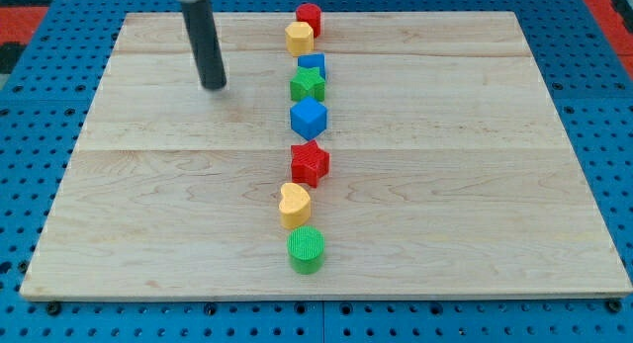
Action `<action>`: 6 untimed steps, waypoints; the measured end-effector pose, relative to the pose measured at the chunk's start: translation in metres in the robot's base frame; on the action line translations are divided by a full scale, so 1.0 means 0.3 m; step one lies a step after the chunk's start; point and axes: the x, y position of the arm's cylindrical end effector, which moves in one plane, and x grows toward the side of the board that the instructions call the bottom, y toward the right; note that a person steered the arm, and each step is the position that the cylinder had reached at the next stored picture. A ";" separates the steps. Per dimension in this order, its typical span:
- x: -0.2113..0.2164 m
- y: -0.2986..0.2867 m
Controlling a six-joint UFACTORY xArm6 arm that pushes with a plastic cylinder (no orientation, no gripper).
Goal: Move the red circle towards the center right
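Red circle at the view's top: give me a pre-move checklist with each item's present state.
1. Red circle in view, at the board's top edge: ok.
2. My tip in view, resting on the board: ok.
3. Tip at the circle's left, ready to push rightward: not ok; it sits well left of and below the circle.
4. Circle free of neighbours: not ok; the yellow block touches its lower left.
5. Path to the centre right of the wooden board free of blocks: ok.
6. Tip's approach avoids the column: cannot tell; blue block and green star lie close by.

Yellow heart (294, 204), green cylinder (306, 249)
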 end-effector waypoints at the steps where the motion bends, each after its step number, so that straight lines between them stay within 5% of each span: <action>1: 0.219 -0.006; 2: 0.121 -0.028; 4: -0.440 -0.025; 5: -0.610 0.097; 6: -0.620 0.149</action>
